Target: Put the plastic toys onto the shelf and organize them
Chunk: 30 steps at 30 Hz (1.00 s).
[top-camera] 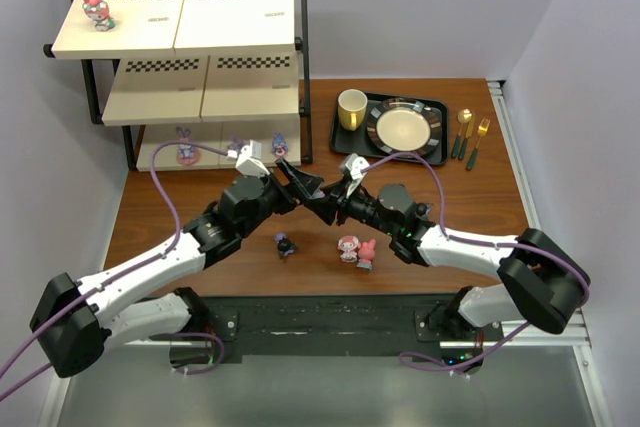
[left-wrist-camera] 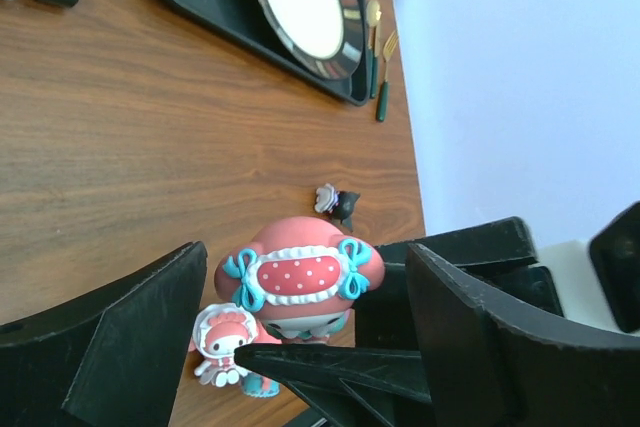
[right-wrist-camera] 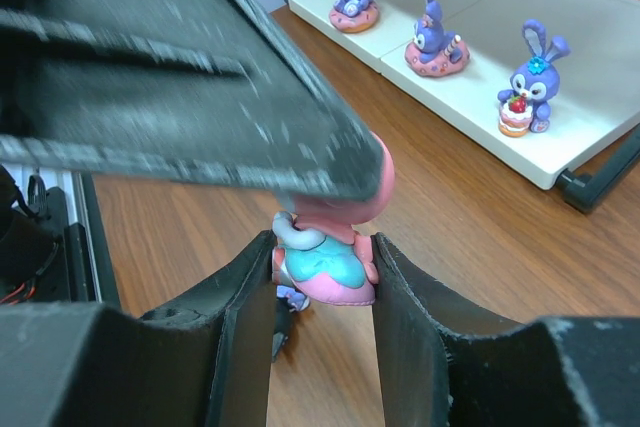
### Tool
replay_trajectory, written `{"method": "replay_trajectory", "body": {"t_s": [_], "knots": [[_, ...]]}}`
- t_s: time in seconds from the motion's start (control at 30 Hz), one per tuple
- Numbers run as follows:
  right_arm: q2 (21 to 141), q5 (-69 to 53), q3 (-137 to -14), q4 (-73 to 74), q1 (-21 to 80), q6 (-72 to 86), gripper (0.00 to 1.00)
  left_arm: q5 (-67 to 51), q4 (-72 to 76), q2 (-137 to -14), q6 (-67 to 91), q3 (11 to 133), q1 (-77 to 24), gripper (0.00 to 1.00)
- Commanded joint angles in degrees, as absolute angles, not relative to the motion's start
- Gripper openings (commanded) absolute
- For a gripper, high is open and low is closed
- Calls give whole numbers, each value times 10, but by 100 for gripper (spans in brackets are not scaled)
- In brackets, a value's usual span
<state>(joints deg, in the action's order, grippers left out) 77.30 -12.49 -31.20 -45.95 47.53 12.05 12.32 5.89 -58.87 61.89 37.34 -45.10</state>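
Right end effector (right-wrist-camera: pixel 323 249) clamps pink toy (right-wrist-camera: pixel 328 275); left end effector (left-wrist-camera: pixel 307 259) open astride; grip hidden overhead.

reaches inward with the left arm (top-camera: pixel 150 267) and the right arm (top-camera: pixel 470 247), elbows low, wrists meeting tip to tip. holds the left gripper (top-camera: pixel 298 185) wide, fingers (left-wrist-camera: pixel 130 337) either side of a pink figurine (left-wrist-camera: pixel 300 282), apart from it. clamps the right gripper (right-wrist-camera: pixel 322 282) on its base, pads (right-wrist-camera: pixel 245 317) pressed against both sides.
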Motion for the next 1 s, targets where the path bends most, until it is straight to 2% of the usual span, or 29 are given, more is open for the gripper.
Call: {"method": "replay_trajectory", "body": {"t_s": [0.0,0.17,0.33,0.6,0.73,0.97], "knots": [[772,-109,-305,-512,479,122,0,157,85,-606,608,399,-468,84],[772,-107,-304,-512,479,120,0,192,62,-613,599,409,-486,75],[775,-109,-301,-515,479,120,0,221,55,-610,589,415,-502,73],[779,-112,-303,-517,479,122,0,257,57,-601,567,424,-512,82],[780,-113,-303,-516,479,123,0,265,54,-602,552,429,-512,84],[782,-113,-304,-517,479,124,0,265,40,-608,544,435,-515,70]]}}
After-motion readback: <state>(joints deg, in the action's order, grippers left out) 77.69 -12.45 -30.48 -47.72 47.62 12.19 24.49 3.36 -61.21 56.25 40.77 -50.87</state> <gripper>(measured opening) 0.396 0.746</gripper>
